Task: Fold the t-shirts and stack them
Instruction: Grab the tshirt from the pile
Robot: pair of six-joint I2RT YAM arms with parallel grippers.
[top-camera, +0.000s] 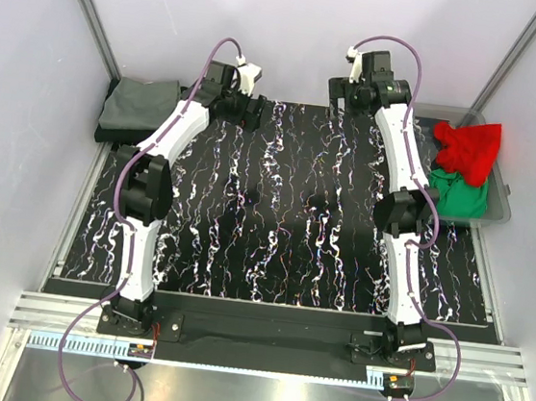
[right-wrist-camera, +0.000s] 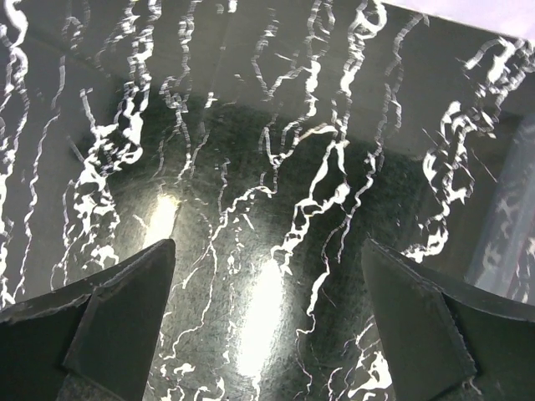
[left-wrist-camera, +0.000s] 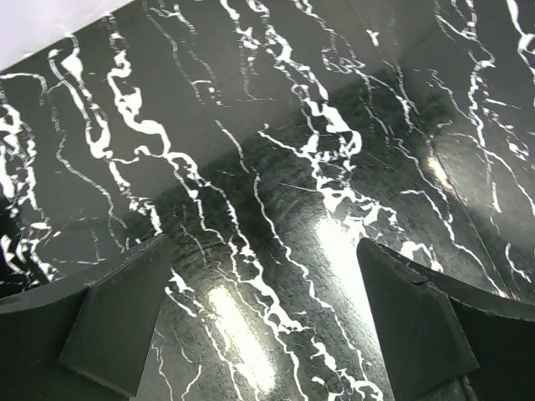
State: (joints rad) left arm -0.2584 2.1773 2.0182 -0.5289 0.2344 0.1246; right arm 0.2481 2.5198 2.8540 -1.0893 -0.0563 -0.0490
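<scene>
Grey shirt (top-camera: 141,107) lay folded, far-left corner; red shirt (top-camera: 468,148), green shirt (top-camera: 458,193) crumpled in bin (top-camera: 501,215) (right edge). Left pincer (left-wrist-camera: 263,251), right pincer (right-wrist-camera: 269,246) spread, empty.

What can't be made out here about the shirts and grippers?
Wrist views: left gripper and right gripper open over the table; no shirts in frame.
Top view: both grippers' fingertips hidden behind their own wrists.
Top view: green t-shirt partly buried under the red t-shirt in the bin.
Top view: grey folded pile, far left, too small to count its layers.
</scene>
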